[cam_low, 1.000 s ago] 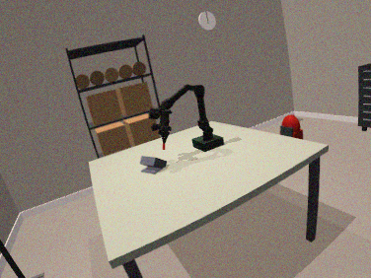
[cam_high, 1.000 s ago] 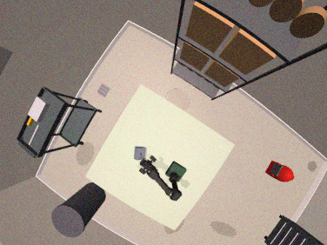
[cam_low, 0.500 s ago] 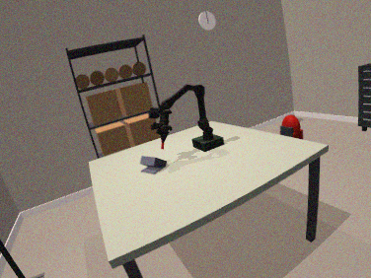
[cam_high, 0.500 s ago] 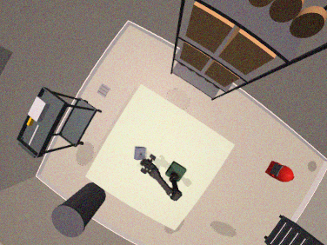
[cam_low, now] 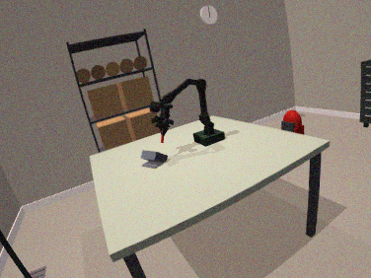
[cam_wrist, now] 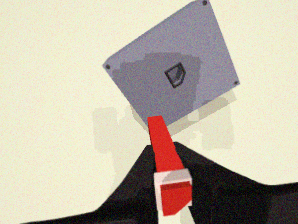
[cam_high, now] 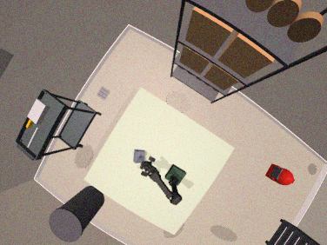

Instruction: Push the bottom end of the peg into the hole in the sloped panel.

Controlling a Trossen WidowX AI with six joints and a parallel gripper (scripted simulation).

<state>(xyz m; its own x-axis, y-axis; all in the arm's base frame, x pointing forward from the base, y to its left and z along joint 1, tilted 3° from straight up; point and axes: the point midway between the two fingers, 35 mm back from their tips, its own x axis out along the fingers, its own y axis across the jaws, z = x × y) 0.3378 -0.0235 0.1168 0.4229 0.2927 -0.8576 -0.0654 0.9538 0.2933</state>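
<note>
The gripper (cam_low: 163,130) (cam_wrist: 166,156) is shut on the red peg (cam_low: 162,139) (cam_wrist: 162,135), which has a pale band and a flat-sided end near the camera in the wrist view. The peg hangs above the table, its lower end clear of the panel. The grey-blue sloped panel (cam_high: 139,155) (cam_low: 153,156) (cam_wrist: 145,42) has one dark-rimmed hole (cam_wrist: 175,75) with straight sides and a pointed corner. In the wrist view the peg's far end shows just below the hole, over the panel's near corner. The panel looks turned relative to the gripper.
The pale table (cam_high: 187,148) (cam_low: 222,168) bears the panel and the arm's dark green base (cam_high: 176,174) (cam_low: 209,137). The shadow of the gripper falls across the panel face. A shelf rack (cam_low: 72,59), a red object (cam_high: 284,176) and a black cylinder (cam_high: 89,201) stand off the table.
</note>
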